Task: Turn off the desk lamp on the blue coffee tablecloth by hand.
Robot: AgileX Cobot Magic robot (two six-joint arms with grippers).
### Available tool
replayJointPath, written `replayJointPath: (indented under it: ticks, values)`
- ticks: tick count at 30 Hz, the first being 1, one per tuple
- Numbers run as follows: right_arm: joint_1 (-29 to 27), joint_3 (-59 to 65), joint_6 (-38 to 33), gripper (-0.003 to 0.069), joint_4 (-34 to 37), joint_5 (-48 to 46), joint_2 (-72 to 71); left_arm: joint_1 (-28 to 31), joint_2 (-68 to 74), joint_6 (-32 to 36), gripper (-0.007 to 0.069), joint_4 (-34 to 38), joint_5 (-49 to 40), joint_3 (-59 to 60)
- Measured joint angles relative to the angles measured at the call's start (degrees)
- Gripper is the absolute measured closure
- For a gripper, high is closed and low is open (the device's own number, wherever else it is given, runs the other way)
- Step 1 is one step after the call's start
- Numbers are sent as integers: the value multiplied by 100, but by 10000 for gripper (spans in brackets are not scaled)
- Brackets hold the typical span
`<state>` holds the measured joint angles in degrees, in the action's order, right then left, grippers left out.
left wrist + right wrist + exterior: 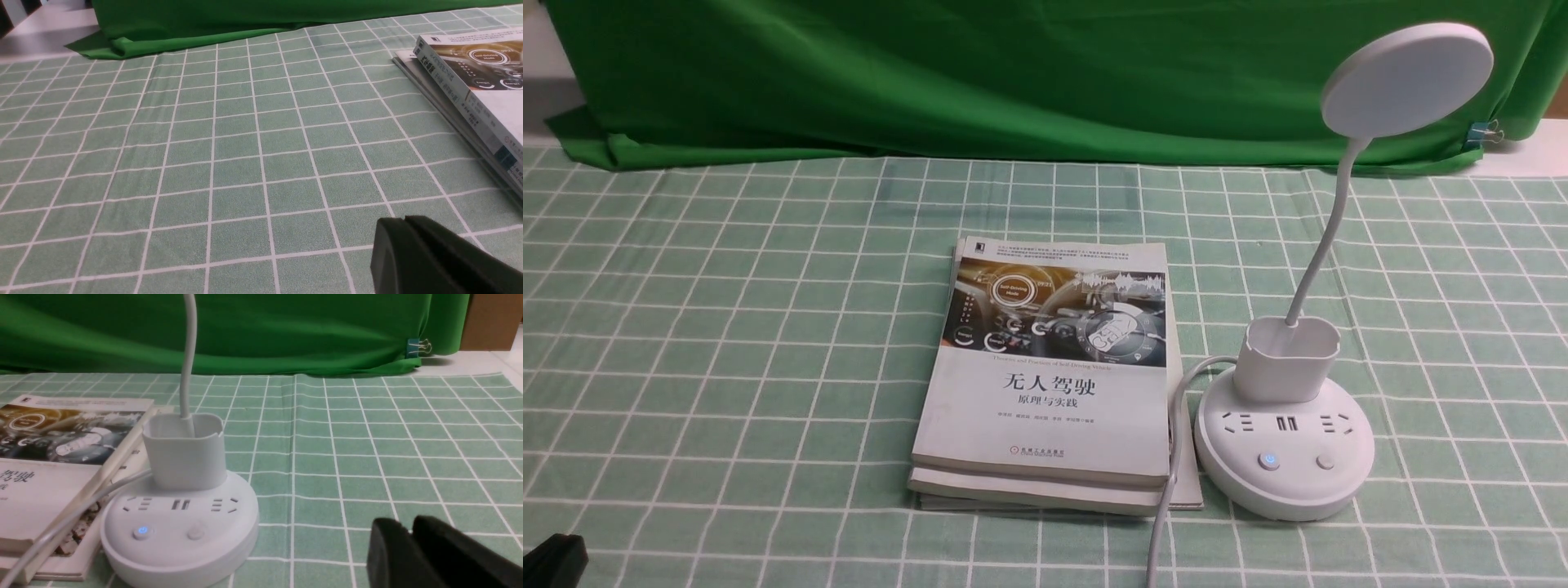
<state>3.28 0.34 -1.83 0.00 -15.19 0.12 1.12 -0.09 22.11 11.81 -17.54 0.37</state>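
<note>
The white desk lamp (1282,457) stands on the mint-green grid tablecloth (727,343) at the right. Its disc head (1407,79) is raised on a thin neck above the pen cup (1288,357). On the round base the left button (1268,460) glows blue and the right button (1325,462) is dark. In the right wrist view the base (179,526) sits apart from my right gripper (408,526), which is shut and empty over the cloth (388,457). My left gripper (405,219) is shut and empty over the cloth (204,163), far from the lamp.
A stack of books (1054,367) lies left of the lamp; it also shows in the left wrist view (470,81). The lamp's white cable (1168,490) runs along the books to the front edge. A dark green backdrop (1013,73) hangs behind.
</note>
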Motion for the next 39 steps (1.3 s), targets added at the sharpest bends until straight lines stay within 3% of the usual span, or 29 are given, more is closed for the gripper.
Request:
replayJointPath:
  ticks: [39]
  values:
    - [0, 0, -25, 483, 0, 5, 0, 0, 0, 0, 624, 0, 0, 0]
